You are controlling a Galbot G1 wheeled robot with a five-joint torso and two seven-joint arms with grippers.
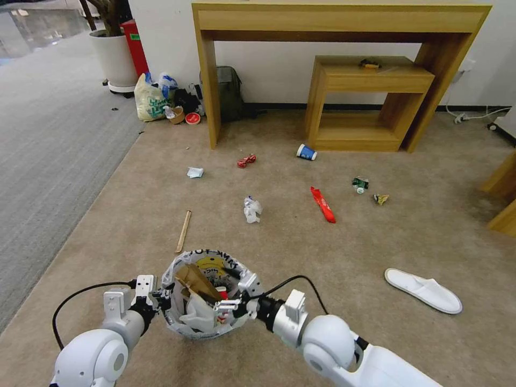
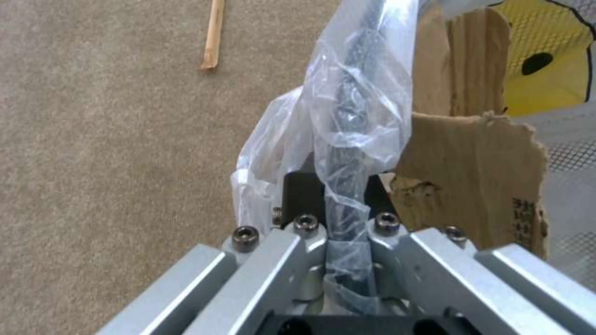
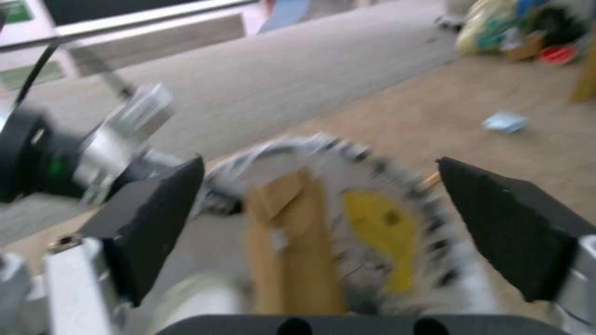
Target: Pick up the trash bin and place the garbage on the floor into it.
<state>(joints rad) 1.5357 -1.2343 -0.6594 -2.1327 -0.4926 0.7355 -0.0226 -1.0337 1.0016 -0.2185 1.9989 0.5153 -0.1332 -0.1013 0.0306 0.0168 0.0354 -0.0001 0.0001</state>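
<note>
The trash bin (image 1: 207, 293) hangs low in front of the robot, just above the beige floor (image 1: 322, 258), carried at its rim. The left pincer (image 2: 348, 232) is clamped on the rim, with the crinkly plastic liner (image 2: 354, 116) pinched in along with it. The right pincer (image 3: 323, 223) stands with its black pads (image 3: 155, 214) spread wide over the bin's mouth, gripping nothing.

I'd judge the bin light and fairly stiff, so one rim hold carries it, though the liner looks slippery and could slide or tear under the grip. The rim is the sensible place to hold. Inside sit a torn cardboard piece (image 1: 196, 282) and something white and something red that I cannot identify.

The litter on the floor looks light and mostly soft: a wooden stick (image 1: 183, 231), crumpled paper (image 1: 251, 208), a red wrapper (image 1: 322, 204), a blue cup (image 1: 306, 152) and a white slipper (image 1: 423, 290). The cup would crush if squeezed hard; the flat wrapper and thin stick lie close against the carpet, awkward to get under.

The liner bears a yellow face and black letters round its edge, partly readable as "THANK YOU". Small print on the cardboard is illegible.
</note>
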